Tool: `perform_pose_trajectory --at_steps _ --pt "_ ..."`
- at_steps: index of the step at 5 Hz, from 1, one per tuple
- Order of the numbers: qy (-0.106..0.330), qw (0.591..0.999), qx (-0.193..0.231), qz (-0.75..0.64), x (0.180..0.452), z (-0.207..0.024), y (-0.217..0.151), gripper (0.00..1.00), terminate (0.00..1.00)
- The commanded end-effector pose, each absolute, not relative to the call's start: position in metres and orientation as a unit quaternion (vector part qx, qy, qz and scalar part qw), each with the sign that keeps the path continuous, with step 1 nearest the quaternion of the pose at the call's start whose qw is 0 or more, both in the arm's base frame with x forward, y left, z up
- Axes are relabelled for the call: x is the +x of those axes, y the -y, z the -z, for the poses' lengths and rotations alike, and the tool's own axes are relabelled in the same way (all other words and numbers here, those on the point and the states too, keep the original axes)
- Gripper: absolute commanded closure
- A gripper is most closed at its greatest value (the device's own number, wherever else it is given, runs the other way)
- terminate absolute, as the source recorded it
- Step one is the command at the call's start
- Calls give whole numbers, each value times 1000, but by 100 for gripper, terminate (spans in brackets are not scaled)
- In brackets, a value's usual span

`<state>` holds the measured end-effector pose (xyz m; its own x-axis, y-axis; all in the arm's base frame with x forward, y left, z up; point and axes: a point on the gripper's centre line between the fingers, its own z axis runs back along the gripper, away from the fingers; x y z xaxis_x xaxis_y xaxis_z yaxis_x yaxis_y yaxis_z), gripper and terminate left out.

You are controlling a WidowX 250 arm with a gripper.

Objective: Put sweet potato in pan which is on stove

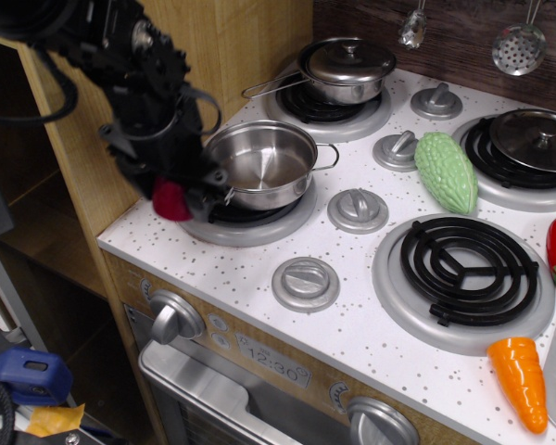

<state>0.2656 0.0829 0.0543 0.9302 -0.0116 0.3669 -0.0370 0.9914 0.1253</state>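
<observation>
Now the gripper (181, 197) at left-center is clamping the sweet potato (170, 198), holding it clear of the stove (259, 269), just beside the pan (259, 165), likely for carrying over the rim.

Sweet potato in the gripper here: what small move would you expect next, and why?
Probably a short carry to the right and a little higher, to clear the rim. The gripper holds the sweet potato off the stove top, just left of the pan and about level with its rim, not yet over the bowl.
</observation>
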Motion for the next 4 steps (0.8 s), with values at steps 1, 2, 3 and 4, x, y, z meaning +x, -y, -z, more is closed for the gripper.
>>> perform_pose_trajectory --at_steps 1,2,3,4 --pt "237 967 68 59 295 -82 -79 100 0" --pt "256 961 56 87 307 -79 -79 100 0" --pt "270 955 57 111 317 -78 -77 100 0" --pt "283 950 42 128 331 -69 -74 0 0"
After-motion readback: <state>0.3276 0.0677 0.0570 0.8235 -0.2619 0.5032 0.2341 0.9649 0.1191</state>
